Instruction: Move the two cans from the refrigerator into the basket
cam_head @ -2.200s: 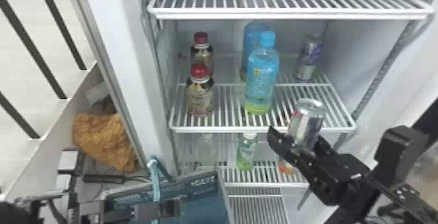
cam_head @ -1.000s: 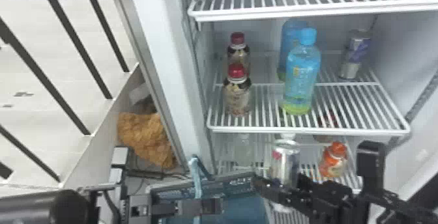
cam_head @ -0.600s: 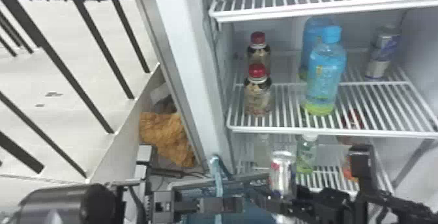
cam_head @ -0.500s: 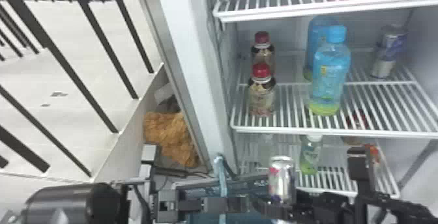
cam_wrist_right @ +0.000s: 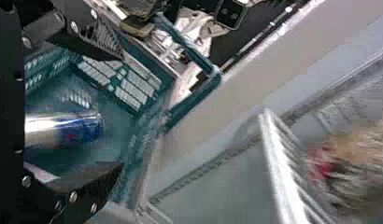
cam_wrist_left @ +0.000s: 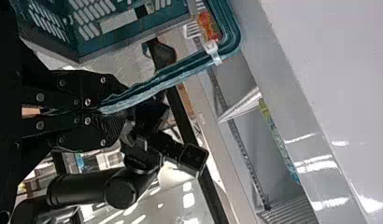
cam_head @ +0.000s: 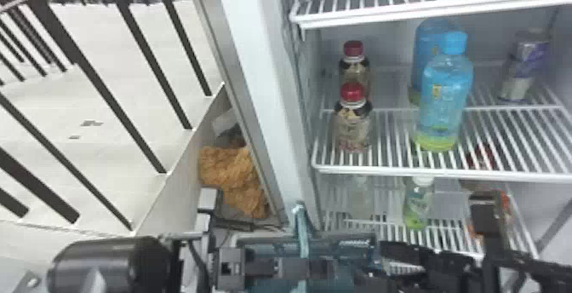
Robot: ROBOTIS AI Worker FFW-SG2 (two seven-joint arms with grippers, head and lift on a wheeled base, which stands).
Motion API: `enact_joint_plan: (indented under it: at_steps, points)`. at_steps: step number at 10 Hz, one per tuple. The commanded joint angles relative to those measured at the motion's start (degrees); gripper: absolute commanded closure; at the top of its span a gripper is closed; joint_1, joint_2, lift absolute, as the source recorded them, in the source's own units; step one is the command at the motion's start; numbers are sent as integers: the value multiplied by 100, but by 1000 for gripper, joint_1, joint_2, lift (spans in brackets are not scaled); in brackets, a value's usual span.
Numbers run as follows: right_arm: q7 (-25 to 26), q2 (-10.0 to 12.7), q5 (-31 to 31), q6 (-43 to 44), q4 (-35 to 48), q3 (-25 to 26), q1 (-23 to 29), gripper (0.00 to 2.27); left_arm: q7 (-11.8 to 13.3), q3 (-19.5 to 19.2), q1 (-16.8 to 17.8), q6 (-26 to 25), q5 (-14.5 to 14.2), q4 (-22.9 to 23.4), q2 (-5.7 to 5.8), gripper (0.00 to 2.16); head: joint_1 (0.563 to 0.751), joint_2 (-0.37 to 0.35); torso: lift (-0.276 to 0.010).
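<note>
Silver-and-blue can: within the basket's walls, between the right gripper's parted fingers and apart from their tips; whether it touches the basket floor cannot be told.
Basket (cam_head: 349, 245): teal, with slotted walls, in front of the refrigerator (cam_head: 259, 58); the silver-and-blue can (cam_wrist_right: 68, 128) is inside it.
Right gripper (cam_head: 398, 251): its fingers (cam_wrist_right: 103, 44) stand wide apart over the basket's opening, pinching nothing.
Left gripper (cam_head: 336, 268): its fingers (cam_wrist_left: 96, 95) are pressed together on the basket's cloth-like handle (cam_wrist_left: 180, 70).
Right arm: comes in from the right edge, low in the head view, its gripper pointing left toward the basket.
Left arm: low on the left, its gripper pointing right, across the handle.
Middle shelf (cam_head: 408, 170): holds the silver-and-purple can (cam_head: 523, 66), upright at the far right; two blue bottles (cam_head: 444, 96), one behind the other, near the centre; and two red-capped bottles (cam_head: 353, 130), likewise one behind the other, at left.
Lower shelf: holds a green bottle (cam_head: 417, 207).
</note>
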State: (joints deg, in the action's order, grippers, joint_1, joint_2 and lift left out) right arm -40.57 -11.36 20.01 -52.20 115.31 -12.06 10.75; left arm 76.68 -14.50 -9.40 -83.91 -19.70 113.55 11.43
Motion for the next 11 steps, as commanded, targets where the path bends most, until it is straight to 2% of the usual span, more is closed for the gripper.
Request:
enact_joint_plan:
  at_steps: [1, 4, 7, 11]
  points:
    - [67, 3, -196, 158, 387, 291, 247, 114, -4, 10, -2, 10, -7, -14, 0, 1200, 695, 243, -25]
    - [278, 64, -378, 678, 1470, 794, 1020, 104, -4, -1, -2, 24, -18, -14, 0, 1200, 695, 162, -25]
    - [612, 240, -664, 1002, 2370, 1194, 1681, 104, -4, -35, -30, 24, -30, -14, -9, 1200, 695, 125, -25]
    - [1640, 442, -424, 2507, 2791, 1457, 2398, 104, -4, -70, -72, 24, -64, -14, -18, 1200, 695, 36, -25]
